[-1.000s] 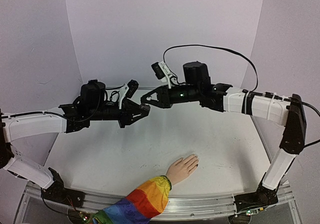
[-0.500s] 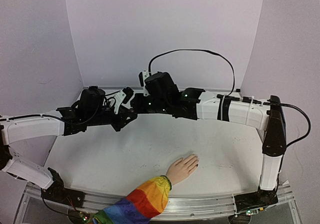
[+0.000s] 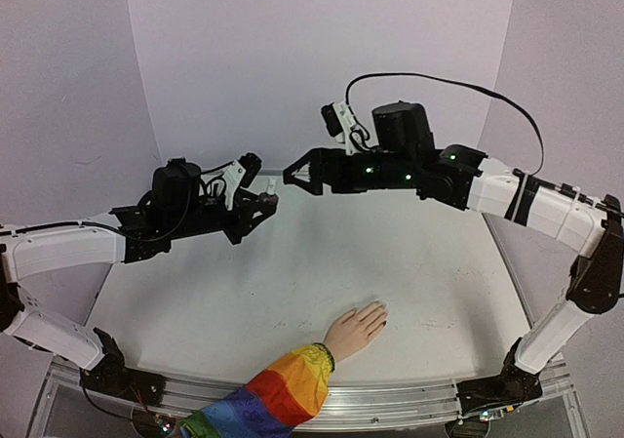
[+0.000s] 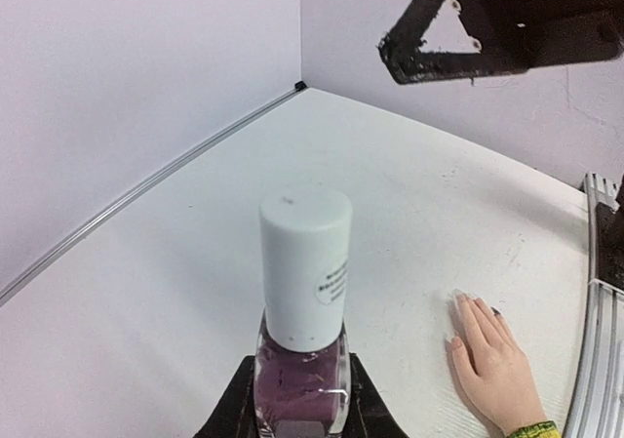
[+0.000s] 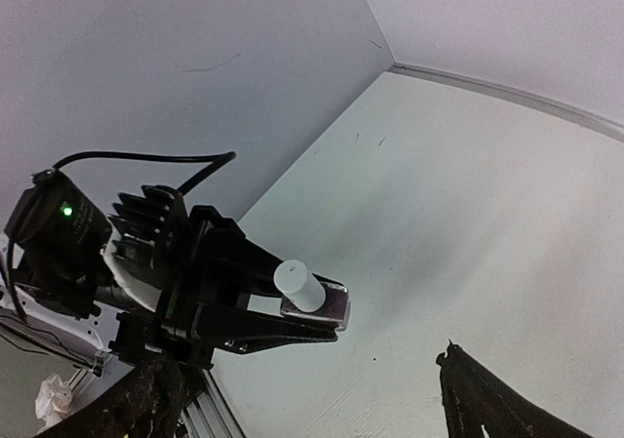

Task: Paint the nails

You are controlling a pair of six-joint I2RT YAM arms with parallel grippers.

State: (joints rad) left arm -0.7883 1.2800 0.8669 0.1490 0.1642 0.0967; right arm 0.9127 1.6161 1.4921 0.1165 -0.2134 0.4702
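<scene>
My left gripper (image 3: 265, 204) is shut on a small bottle (image 4: 302, 360) of purple polish with a white cap (image 4: 304, 262), held upright above the table. The bottle (image 5: 317, 297) also shows in the right wrist view, clamped between the left fingers. My right gripper (image 3: 292, 179) hangs open a short way to the right of the cap, holding nothing; one of its fingers (image 4: 439, 38) shows at the top of the left wrist view. The peach mannequin hand (image 3: 356, 329) lies palm down near the front edge. Its nails (image 4: 475, 303) are pale, and one carries a dark spot (image 4: 497, 311).
A rainbow-striped sleeve (image 3: 283, 389) runs from the hand over the front aluminium rail (image 3: 409, 394). Lilac backdrop walls (image 3: 322, 58) close the white table (image 3: 292, 282) at the back and sides. Both arms meet over the table's back half.
The right gripper, down against the bottle cap half a second ago, has pulled back up and to the right and opened. The cap stays on the bottle. The left arm barely moved.
</scene>
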